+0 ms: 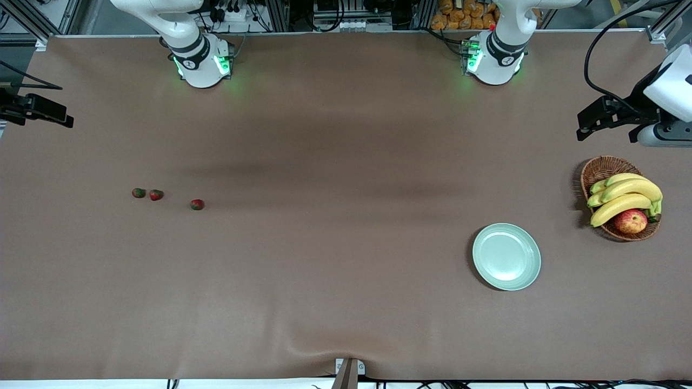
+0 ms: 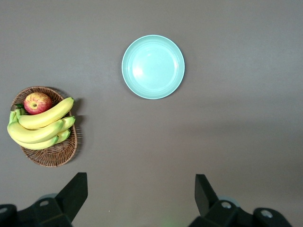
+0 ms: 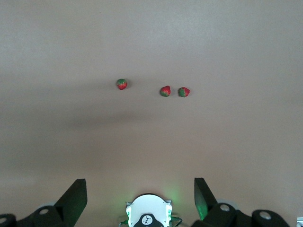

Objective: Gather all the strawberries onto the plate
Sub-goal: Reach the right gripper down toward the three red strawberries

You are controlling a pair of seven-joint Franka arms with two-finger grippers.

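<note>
Three small red strawberries with green tops lie on the brown table toward the right arm's end: two close together and one apart. They also show in the right wrist view. The pale mint-green plate stands empty toward the left arm's end and shows in the left wrist view. My right gripper is open and empty, high over the table by its base. My left gripper is open and empty, high over bare table between its base and the plate.
A brown wicker basket with bananas and a red-yellow apple stands beside the plate, toward the left arm's end of the table. The cloth ripples near a clamp at the table edge nearest the front camera.
</note>
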